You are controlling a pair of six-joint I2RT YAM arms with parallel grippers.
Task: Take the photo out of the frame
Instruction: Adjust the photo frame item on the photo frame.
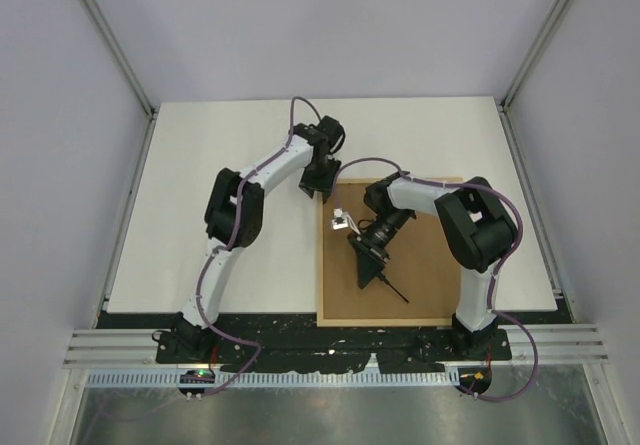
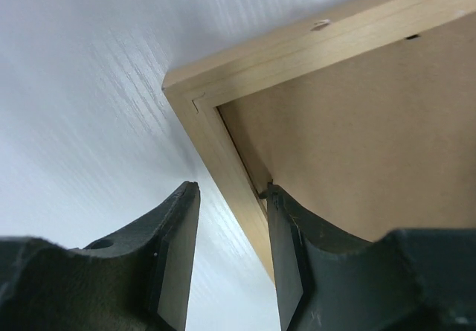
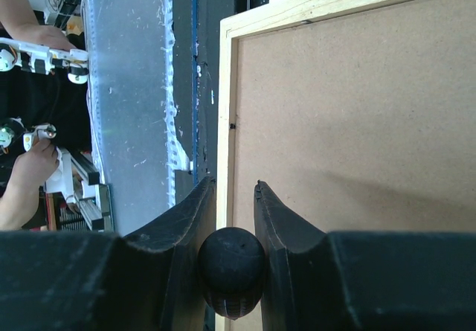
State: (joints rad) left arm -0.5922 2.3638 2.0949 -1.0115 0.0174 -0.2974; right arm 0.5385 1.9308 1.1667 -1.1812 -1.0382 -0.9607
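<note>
Frame [image 1: 425, 290] lying back-up, photo hiding underneath (we are guessing).
We are holding the left gripper [image 2: 232, 190] open astride its corner; the right gripper [image 3: 234, 191], clamping a tool [image 3: 231, 271], is risking gouging the backing [image 3: 357, 108].

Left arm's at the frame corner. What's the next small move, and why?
Likely push the panel-side fingertip of the left gripper against the small dark tab to turn it off the brown back panel. The frame lies face down, panel in place, photo hidden; the jaws stand open astride the wood rail, that fingertip at the tab. The right gripper holds a black ball-ended tool.
</note>
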